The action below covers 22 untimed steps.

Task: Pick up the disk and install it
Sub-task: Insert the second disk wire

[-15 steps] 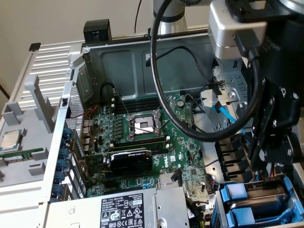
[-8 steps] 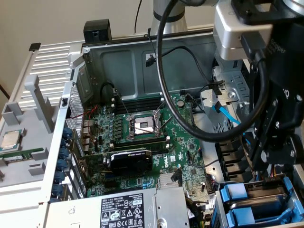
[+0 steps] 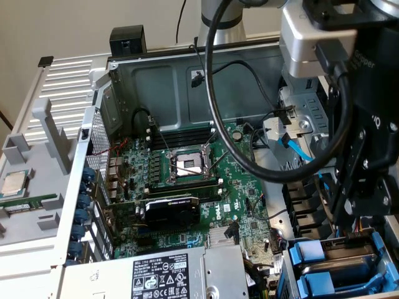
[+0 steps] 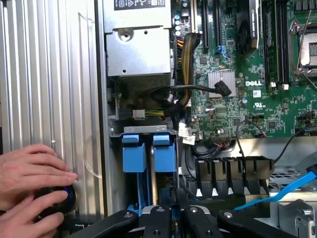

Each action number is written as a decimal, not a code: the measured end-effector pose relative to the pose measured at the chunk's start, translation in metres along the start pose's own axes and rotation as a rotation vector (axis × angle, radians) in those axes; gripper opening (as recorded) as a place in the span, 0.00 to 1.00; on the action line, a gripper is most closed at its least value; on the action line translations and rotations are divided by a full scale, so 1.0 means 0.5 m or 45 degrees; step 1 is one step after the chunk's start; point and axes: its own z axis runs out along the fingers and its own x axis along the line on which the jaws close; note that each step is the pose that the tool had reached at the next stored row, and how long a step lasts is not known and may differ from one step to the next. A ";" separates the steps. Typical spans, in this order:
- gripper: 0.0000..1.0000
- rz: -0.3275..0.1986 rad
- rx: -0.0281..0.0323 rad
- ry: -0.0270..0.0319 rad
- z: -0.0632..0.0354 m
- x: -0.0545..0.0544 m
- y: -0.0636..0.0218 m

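Gripper [image 4: 173, 218] hangs low over the drive bay at the case's front corner, its black fingers [image 4: 159, 222] drawn close together, and whether they pinch anything cannot be told. Just beneath them the disk [image 4: 153, 173] sits on edge in the bay, a silver strip between two blue carrier tabs [image 4: 134, 153]. Beside the bay stands a row of black clips [image 4: 233, 173], with a blue cable [image 4: 277, 196] running past. Farther off lie the motherboard [image 3: 206, 187] and the power supply [image 3: 162, 274]. Hands [image 4: 29, 183] hold a round black device on the ribbed surface beside the case.
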 end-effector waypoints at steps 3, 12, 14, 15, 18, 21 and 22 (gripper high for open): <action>0.16 0.000 0.0000 0.0001 0.000 0.000 0.000; 0.16 0.000 0.0004 0.0000 0.001 0.000 -0.003; 0.16 0.000 0.0011 -0.0003 0.002 0.000 -0.003; 0.16 0.000 0.0014 -0.0006 0.003 0.000 -0.003; 0.16 0.000 0.0048 -0.0026 0.008 0.001 -0.003; 0.16 0.000 0.0070 -0.0031 0.014 0.001 -0.003; 0.16 0.001 0.0071 -0.0033 0.016 0.001 -0.003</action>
